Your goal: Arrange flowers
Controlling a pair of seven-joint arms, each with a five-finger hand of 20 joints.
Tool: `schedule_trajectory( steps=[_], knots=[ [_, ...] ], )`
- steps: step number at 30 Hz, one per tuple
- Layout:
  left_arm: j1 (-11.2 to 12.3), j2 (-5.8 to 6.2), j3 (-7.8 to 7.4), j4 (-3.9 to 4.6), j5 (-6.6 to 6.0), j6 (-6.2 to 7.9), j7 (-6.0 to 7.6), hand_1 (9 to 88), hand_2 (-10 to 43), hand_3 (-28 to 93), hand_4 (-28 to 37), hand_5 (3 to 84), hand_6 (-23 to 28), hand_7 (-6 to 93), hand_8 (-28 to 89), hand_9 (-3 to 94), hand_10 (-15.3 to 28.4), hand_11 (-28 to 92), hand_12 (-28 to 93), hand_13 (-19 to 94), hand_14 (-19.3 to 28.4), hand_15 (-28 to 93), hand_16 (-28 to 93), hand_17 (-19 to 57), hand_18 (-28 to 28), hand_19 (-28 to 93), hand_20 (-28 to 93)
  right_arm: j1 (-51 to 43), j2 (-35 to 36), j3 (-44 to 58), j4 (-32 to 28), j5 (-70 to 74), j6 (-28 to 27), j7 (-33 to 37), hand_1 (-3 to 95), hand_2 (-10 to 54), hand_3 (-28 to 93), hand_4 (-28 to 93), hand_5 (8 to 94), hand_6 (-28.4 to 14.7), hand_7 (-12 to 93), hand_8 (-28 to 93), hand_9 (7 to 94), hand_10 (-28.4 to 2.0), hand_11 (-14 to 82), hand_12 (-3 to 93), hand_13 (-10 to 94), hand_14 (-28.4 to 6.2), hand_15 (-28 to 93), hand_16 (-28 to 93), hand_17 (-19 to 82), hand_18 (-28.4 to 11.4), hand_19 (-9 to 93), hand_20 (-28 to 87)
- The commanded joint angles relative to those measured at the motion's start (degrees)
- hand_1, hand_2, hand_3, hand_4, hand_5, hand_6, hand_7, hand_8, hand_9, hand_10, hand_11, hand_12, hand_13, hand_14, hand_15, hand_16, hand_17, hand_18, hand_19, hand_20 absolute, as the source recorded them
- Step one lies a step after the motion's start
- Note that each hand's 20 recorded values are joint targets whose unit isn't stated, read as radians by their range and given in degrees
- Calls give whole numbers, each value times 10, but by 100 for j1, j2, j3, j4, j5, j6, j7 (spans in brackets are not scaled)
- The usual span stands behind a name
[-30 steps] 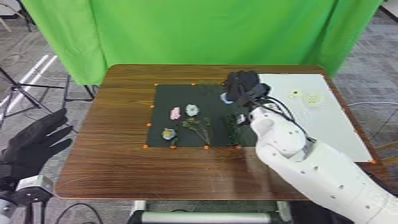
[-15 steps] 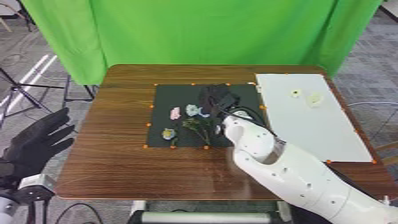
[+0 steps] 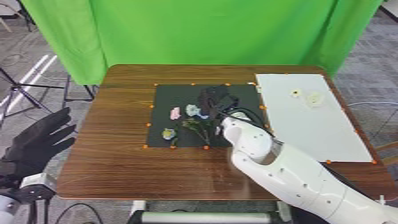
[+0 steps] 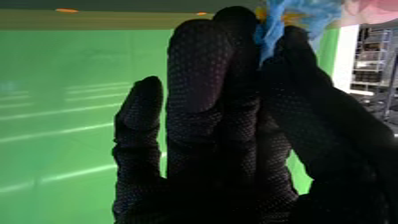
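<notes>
On the counter (image 3: 107,155), mat (image 3: 167,97) left of sheet (image 3: 298,130), curtain (image 3: 213,37) behind; on mat, blossom A (image 3: 175,113) left of blossom B (image 3: 192,109), blossom C (image 3: 169,133) before A, left of sprigs (image 3: 195,124); on sheet, item D (image 3: 296,93) left of item E (image 3: 314,100).

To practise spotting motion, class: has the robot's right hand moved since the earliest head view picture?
Yes. Judged against the white sheet, the right hand has moved left, away from its edge and farther over the dark mat.

A rounded white arm (image 3: 289,175) at lower right has small dark dots; at left, a black glove (image 3: 34,145), white cuff (image 3: 37,187) and 2 dark cables (image 3: 34,212).
</notes>
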Motion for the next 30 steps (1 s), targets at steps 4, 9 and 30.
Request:
schedule_trajectory(
  steps=[4,9,30],
  knots=[
    [21,3,1,15,2,-56,-60,235,-39,688,-282,250,22,183,-93,189,93,108,190,143,123,144,70,-122,189,364,98,-24,-45,41,-32,-174,-319,15,422,-95,795,-283,663,39,413,-57,802,-57,169,435,748,13,449,417,215,-177,733,526],
    [1,8,12,32,5,-73,-63,236,-38,687,-282,251,22,182,-93,189,92,108,190,143,123,143,70,-122,189,363,97,-27,-72,50,24,-320,-441,-3,410,-95,798,-283,655,40,381,-69,782,-60,200,402,744,8,462,404,208,-181,731,528],
    [111,-66,-44,-24,8,-46,-17,236,-36,686,-282,251,22,183,-93,190,93,109,189,143,123,142,70,-121,188,362,98,143,745,670,-508,-304,-609,1394,276,-95,870,-277,533,2,261,-148,572,-115,407,298,579,-79,649,292,154,-221,734,578]
  ],
)
